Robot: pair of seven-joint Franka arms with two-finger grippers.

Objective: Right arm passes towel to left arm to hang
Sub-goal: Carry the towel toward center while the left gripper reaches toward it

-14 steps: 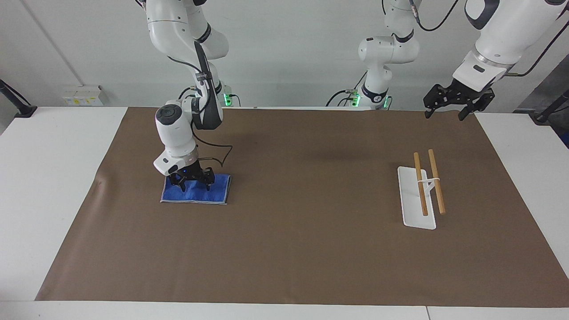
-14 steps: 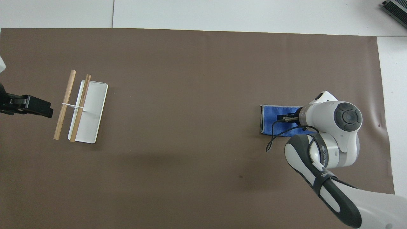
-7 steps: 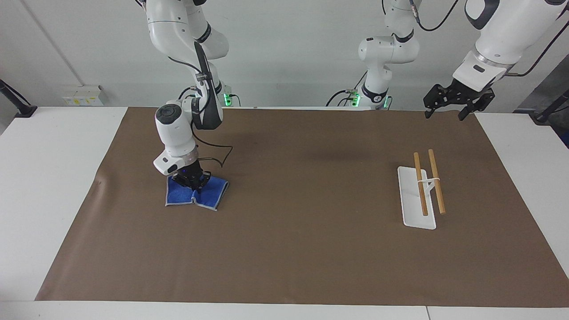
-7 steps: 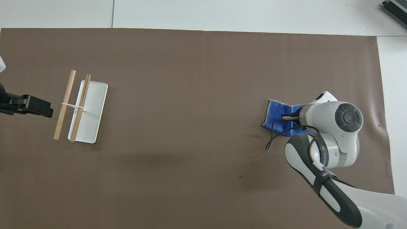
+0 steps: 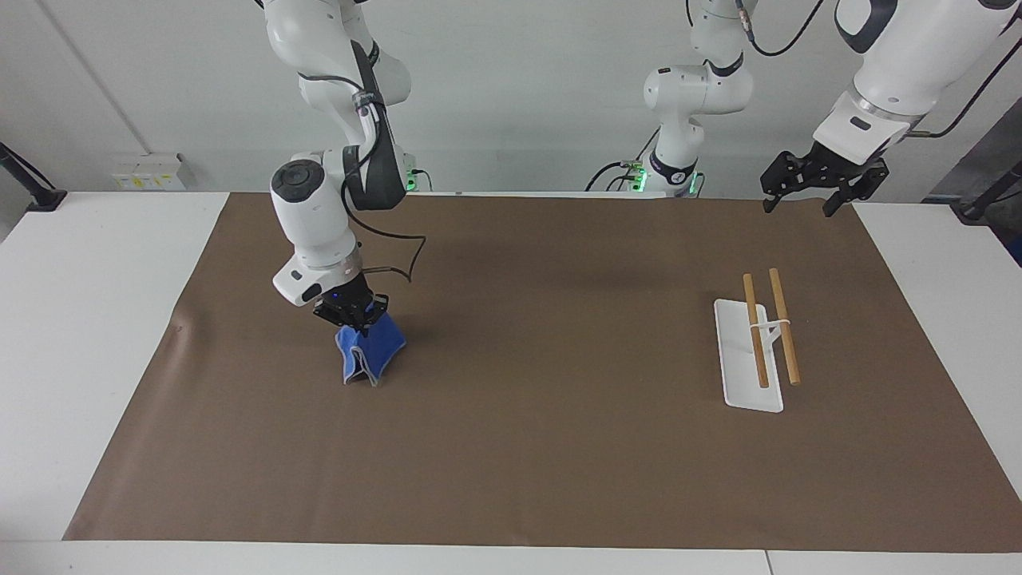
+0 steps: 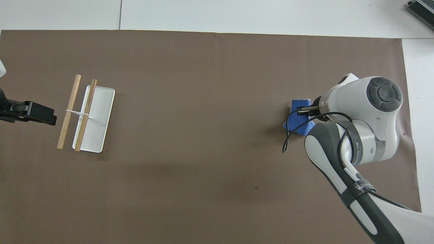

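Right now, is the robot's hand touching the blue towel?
Touching. In the facing view the right gripper is shut on the top of the towel, which hangs bunched beneath it.

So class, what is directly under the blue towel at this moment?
Only the brown mat shows under the towel, which hangs bunched from the right hand. Whether its lowest corner touches the mat cannot be told.

You see brown mat (image 5: 559, 447) covering white table (image 5: 88, 335); white rack (image 5: 746, 359) with two wooden rods (image 5: 755, 331) toward left arm's end.
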